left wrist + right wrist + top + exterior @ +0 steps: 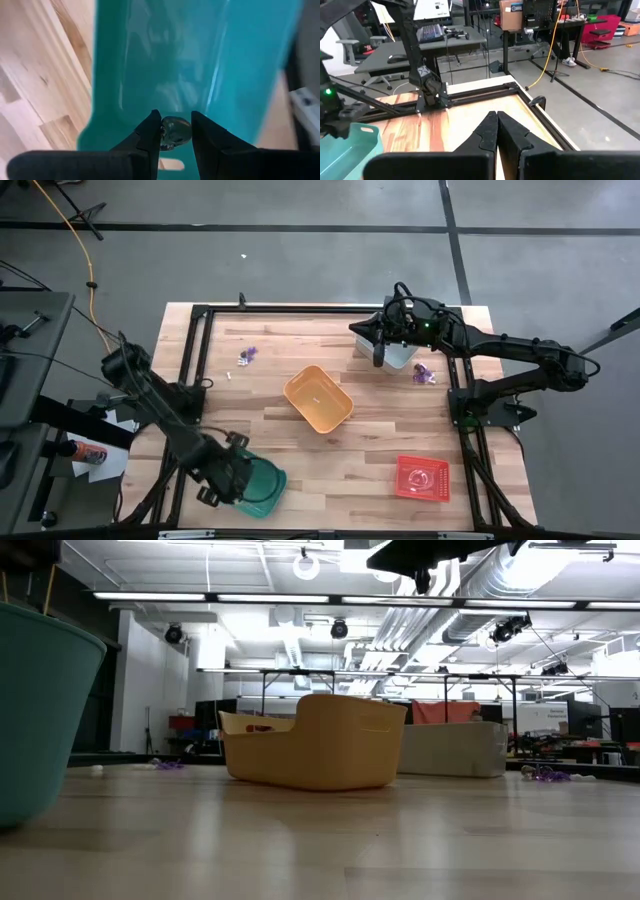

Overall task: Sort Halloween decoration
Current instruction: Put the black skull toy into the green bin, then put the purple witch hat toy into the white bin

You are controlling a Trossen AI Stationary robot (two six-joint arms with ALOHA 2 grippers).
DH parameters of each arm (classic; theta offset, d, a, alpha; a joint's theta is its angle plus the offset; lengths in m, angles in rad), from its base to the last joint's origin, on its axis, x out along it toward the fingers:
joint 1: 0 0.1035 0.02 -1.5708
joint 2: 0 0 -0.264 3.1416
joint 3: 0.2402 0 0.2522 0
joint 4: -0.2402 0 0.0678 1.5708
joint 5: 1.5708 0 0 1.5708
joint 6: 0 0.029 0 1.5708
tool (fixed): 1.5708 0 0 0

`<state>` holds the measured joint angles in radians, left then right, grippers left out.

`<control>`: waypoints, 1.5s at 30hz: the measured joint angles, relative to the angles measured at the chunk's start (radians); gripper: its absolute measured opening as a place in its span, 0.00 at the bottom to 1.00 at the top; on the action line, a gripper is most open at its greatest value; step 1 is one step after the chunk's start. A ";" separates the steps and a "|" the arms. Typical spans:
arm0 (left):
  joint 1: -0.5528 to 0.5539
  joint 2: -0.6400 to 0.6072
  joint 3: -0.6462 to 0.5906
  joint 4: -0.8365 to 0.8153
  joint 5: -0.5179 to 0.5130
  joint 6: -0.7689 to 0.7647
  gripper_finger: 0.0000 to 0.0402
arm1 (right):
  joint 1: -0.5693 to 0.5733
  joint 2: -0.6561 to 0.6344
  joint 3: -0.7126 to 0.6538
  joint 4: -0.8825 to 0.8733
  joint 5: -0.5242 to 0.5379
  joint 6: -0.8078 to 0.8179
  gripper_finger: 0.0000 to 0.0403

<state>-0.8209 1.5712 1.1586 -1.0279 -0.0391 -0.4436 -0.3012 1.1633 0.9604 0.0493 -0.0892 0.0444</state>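
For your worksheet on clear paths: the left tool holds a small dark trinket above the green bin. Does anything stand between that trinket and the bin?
Nothing visible does. The left tool grips the dark trinket directly over the green bin, whose open inside fills the view beyond it.

I see a light wooden table [300,480] with a black metal frame. An orange plastic bin [318,399] sits at its centre, a green plastic bin [262,488] at the near left, a red plastic bin [422,478] at the near right, and a grey plastic bin [402,356] at the far right.
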 joint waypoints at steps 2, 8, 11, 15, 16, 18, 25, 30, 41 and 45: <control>0.000 0.032 -0.024 0.008 0.000 -0.019 0.18 | 0.000 0.000 0.000 -0.013 0.000 0.000 0.00; 0.000 0.075 -0.080 0.074 0.006 -0.027 0.18 | 0.000 0.000 0.000 -0.020 0.000 0.000 0.00; 0.000 0.075 -0.103 0.112 0.006 -0.033 0.18 | 0.000 0.000 0.000 -0.020 0.000 0.000 0.00; 0.001 0.075 -0.129 0.114 0.006 -0.084 0.18 | 0.000 0.000 0.000 -0.020 0.000 0.000 0.00; 0.001 0.075 -0.135 0.114 0.007 -0.084 0.18 | 0.000 0.000 0.000 -0.020 0.000 0.000 0.00; 0.001 0.075 -0.149 0.120 0.009 -0.067 0.18 | 0.000 0.000 0.000 -0.020 0.000 0.000 0.00; 0.003 0.075 -0.165 0.179 0.016 0.028 0.19 | 0.000 0.000 0.000 -0.020 0.000 -0.001 0.00; 0.003 0.075 -0.165 0.196 0.016 0.003 0.24 | 0.000 0.000 0.000 -0.021 0.000 -0.011 0.00; 0.003 0.075 -0.165 0.196 0.016 -0.008 0.38 | 0.000 0.001 0.000 -0.024 0.000 -0.026 0.00; 0.011 0.070 -0.162 0.183 0.037 0.018 0.41 | 0.000 0.001 0.000 -0.024 0.000 -0.026 0.00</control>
<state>-0.8096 1.6414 0.9967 -0.8453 -0.0017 -0.4253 -0.3012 1.1641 0.9604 0.0250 -0.0891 0.0181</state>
